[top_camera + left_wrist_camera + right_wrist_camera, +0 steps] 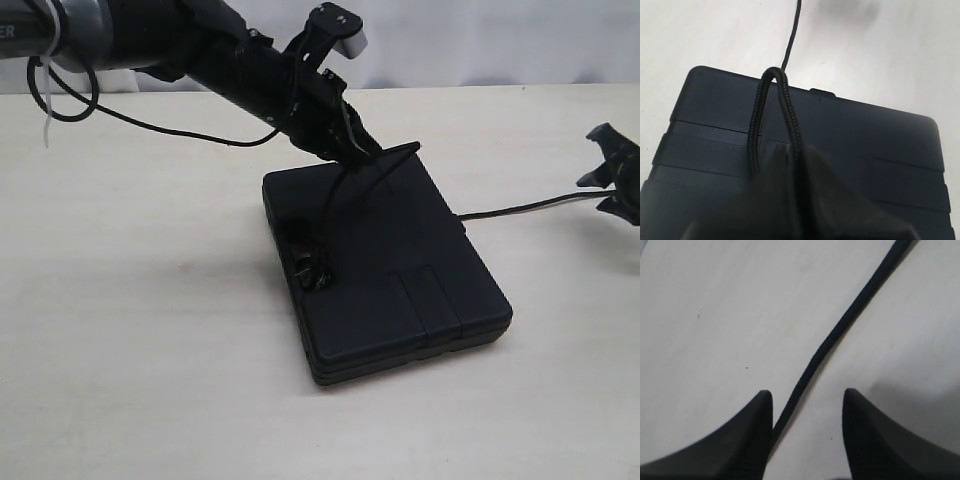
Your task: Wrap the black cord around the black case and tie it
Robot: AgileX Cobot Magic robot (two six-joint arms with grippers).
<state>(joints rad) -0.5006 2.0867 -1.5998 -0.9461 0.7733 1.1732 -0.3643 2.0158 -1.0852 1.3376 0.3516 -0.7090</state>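
Note:
The black case (400, 270) lies flat on the table in the middle of the exterior view. My left gripper (365, 150) hovers over its far edge, shut on the black cord (335, 195). From there the cord drops in a loop to a frayed knot (310, 265) on the case's left part. In the left wrist view the cord (785, 105) arches up out of the shut gripper (797, 155) above the case (865, 135). Another stretch of cord (520, 208) runs from the case's right side to my right gripper (612, 185). That gripper (807, 400) is open, and the cord (840, 330) passes between its fingers close to one of them.
The pale table (150, 330) spreads round the case on all sides. A thin glossy robot cable (150, 127) sags from the left arm over the table's far left. A pale wall backs the table's far edge.

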